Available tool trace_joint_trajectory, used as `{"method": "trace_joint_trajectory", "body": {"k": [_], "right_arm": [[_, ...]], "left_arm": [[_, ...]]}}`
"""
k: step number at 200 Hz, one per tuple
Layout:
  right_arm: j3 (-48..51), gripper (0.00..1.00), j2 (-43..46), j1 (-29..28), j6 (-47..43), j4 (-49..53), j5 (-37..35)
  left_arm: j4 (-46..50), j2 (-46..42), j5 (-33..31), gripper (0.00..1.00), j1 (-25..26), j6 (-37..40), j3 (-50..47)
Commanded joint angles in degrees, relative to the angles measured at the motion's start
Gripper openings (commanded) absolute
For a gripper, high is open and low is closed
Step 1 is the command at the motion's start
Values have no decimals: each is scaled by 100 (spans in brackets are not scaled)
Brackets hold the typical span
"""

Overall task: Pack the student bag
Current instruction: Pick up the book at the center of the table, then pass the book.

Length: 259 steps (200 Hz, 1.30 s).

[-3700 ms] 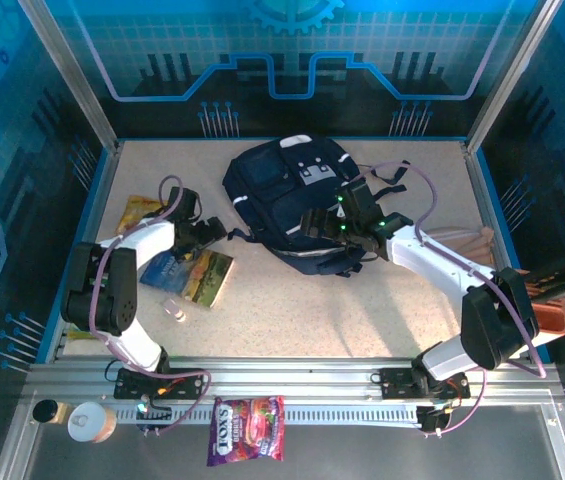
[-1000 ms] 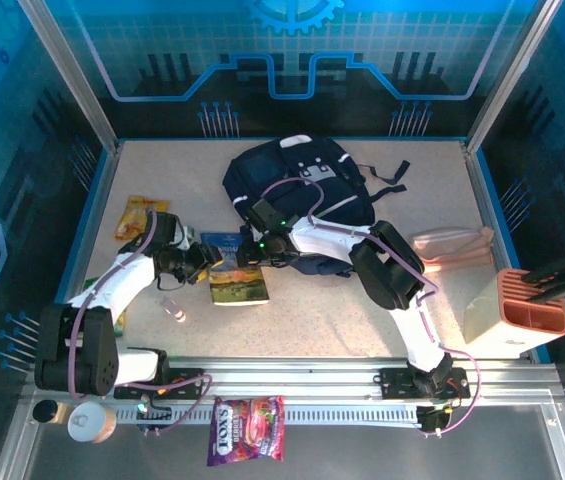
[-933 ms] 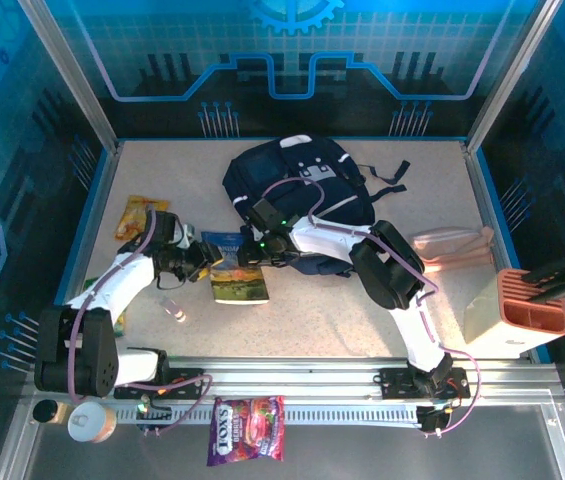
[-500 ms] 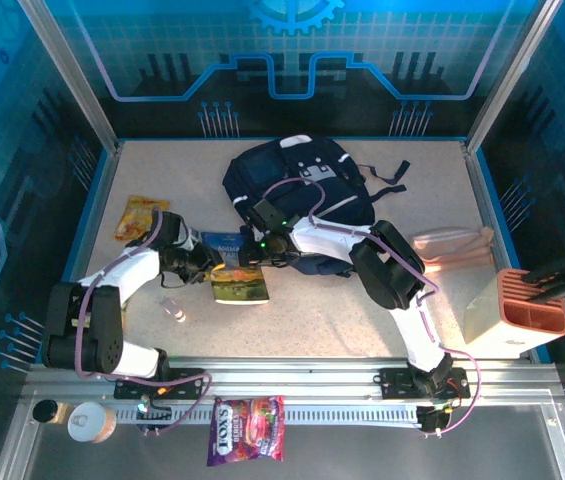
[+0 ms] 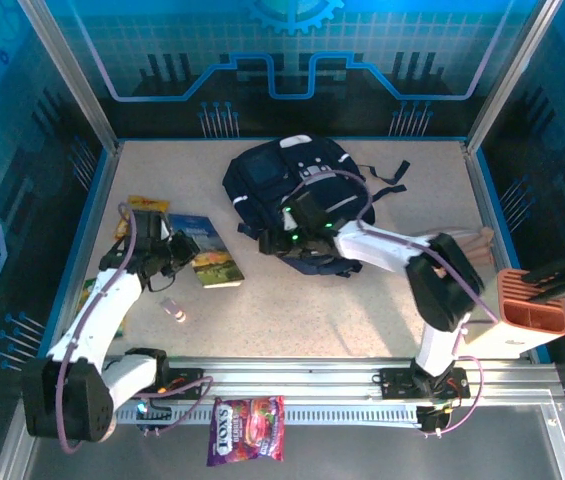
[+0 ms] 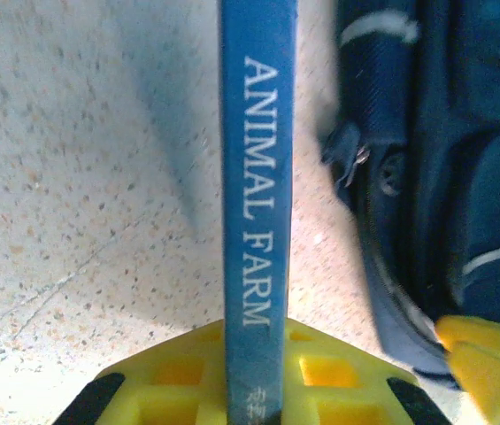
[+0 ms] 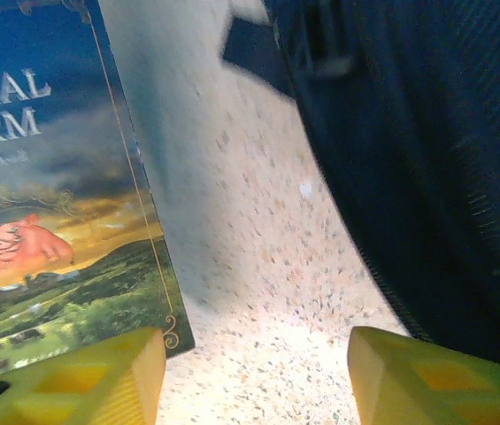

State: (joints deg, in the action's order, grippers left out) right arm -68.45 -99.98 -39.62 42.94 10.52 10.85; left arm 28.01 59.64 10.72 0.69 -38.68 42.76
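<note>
A: A blue-lit enclosure around a speckled table (image 5: 362, 310). Where's the student bag (image 5: 297, 180)?

B: It lies toward the far middle of the table and is the biggest thing there. I can't tell whether its opening is unzipped or what's inside.

A: And the arms?

B: The right gripper (image 5: 280, 238) hovers at the bag's near-left edge. Its fingers are spread with only bare table between them, likely poised to hold the bag's mouth. The left gripper (image 5: 172, 250) pinches the Animal Farm paperback (image 5: 212, 262) by its spine, just left of the bag — probably so it can slide in edge-first.

A: Other containers?

B: A terracotta organiser (image 5: 534, 312) by the right wall has dark things poking out. Smaller still are a snack packet (image 5: 142, 208) and a little bottle (image 5: 174, 310), both loose on the table.
</note>
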Motion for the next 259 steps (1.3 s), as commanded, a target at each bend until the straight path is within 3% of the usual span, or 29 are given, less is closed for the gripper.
{"method": "trace_joint_trajectory", "body": {"k": [1, 21, 54, 103, 136, 194, 228, 259], "right_arm": [[470, 64, 638, 282, 281, -731, 68], [917, 73, 1101, 573, 713, -1024, 184], [1183, 87, 1470, 860, 1411, -1170, 623], [1628, 100, 1605, 916, 2670, -2441, 905], [1984, 100, 1463, 939, 3540, -3769, 785], [1987, 99, 1192, 912, 4040, -4255, 210], [1840, 91, 860, 878, 4166, -4545, 163], [1603, 76, 575, 868, 4176, -4932, 279]], "left_arm": [[-344, -305, -125, 0, -41, -326, 350], [-1101, -309, 85, 0, -36, -910, 403], [-3417, 256, 428, 0, 157, -2639, 111], [-5116, 1479, 59, 0, 1037, -3539, 452], [-6210, 2146, 95, 0, 1408, -4164, 479], [-6707, 2430, 34, 0, 1676, -4489, 380], [-6627, 2374, 32, 0, 1724, -4449, 407], [-6572, 2367, 70, 0, 1738, -4438, 419]]}}
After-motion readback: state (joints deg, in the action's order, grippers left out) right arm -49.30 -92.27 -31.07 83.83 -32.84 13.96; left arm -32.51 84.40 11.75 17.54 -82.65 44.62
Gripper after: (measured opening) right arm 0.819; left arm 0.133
